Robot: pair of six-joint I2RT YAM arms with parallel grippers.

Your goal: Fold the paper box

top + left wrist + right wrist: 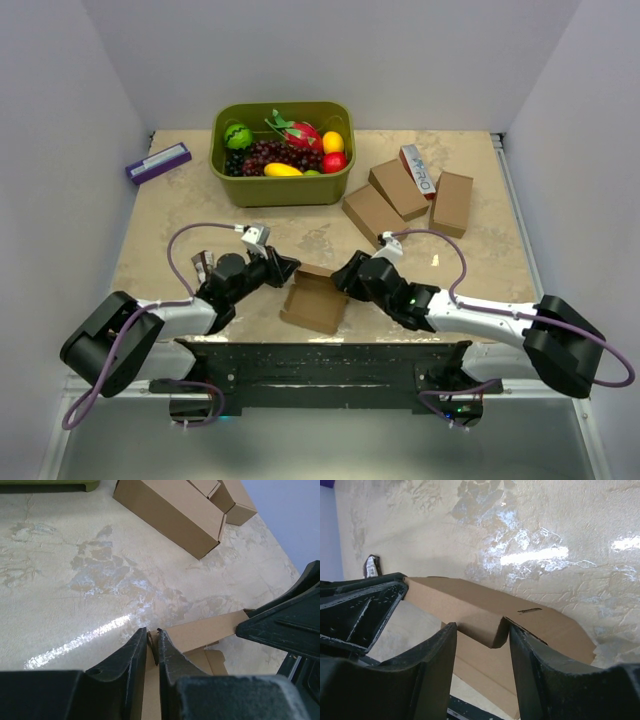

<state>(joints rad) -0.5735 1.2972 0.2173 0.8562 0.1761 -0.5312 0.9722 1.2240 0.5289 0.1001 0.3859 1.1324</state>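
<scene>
The paper box (315, 298), plain brown cardboard, lies open and partly folded on the table between the two arms. My left gripper (290, 268) is at its left end. In the left wrist view this gripper (151, 634) is shut on a thin upright wall of the box (205, 630). My right gripper (343, 277) is at the box's right end. Its jaws (480, 627) stand apart around a small bent flap of the box (470, 602). The flap's edge lies against the right finger, with a gap at the left finger.
A green basket (285, 190) of fruit stands at the back centre, and a purple-and-white box (158, 162) at the back left. Three folded brown boxes (400, 190) and a white-and-red carton (420, 170) lie at the back right.
</scene>
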